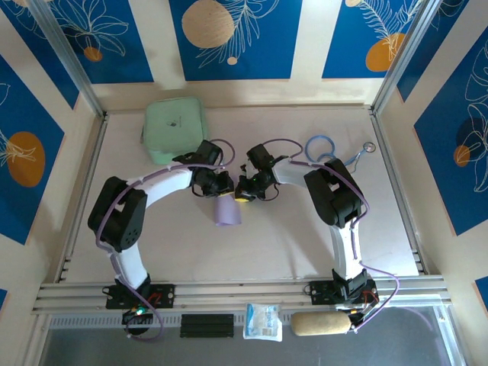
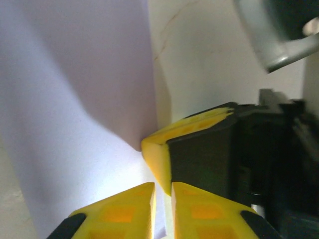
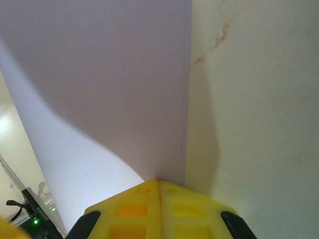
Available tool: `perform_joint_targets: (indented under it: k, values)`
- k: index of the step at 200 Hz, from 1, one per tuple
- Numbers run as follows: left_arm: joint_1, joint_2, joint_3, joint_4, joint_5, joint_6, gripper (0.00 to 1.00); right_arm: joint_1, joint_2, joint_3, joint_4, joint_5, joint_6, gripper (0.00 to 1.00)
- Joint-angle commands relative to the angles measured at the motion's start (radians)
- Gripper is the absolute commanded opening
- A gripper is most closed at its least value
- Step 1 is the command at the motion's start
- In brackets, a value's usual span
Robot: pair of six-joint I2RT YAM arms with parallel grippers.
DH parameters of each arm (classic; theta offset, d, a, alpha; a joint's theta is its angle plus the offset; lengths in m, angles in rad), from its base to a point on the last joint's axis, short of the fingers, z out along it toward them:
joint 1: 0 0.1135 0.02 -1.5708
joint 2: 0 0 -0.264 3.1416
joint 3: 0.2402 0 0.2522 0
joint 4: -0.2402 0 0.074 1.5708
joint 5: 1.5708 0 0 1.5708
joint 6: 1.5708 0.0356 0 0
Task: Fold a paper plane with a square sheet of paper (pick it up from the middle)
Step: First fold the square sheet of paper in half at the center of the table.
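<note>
I find no writing I can read: the green pouch (image 1: 174,130) at the back left of the table (image 1: 274,244) carries one small dark mark, too small to make out. My right gripper (image 3: 159,186) has its jaws pressed together on the edge of the square sheet of paper (image 1: 227,211). My left gripper (image 2: 163,191) is down to a thin slit with the same sheet not yet pinched in it. The sheet curls where both grippers meet, mid-table, apart from the pouch

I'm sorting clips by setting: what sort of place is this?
Probably a robot test cell: two arms bolted to an aluminium rail, a pale table, walled by blue decorated panels.
</note>
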Motion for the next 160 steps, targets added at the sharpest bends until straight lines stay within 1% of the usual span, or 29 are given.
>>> perform_joint_targets:
  k: [1,65,118,160]
  values:
    - [0.004,0.029,-0.011,0.001,0.036,0.009,0.14,0.001,0.119,-0.046,-0.156,0.223,-0.022,0.03]
    - [0.022,0.068,-0.038,-0.003,0.039,0.056,0.09,0.002,0.138,-0.012,-0.211,0.268,-0.032,0.03]
    - [0.044,0.078,-0.063,0.013,0.057,0.094,0.08,0.003,0.153,0.009,-0.254,0.312,-0.043,0.03]
    - [0.071,0.078,-0.096,0.044,0.067,0.12,0.08,0.003,0.165,0.017,-0.27,0.318,-0.05,0.03]
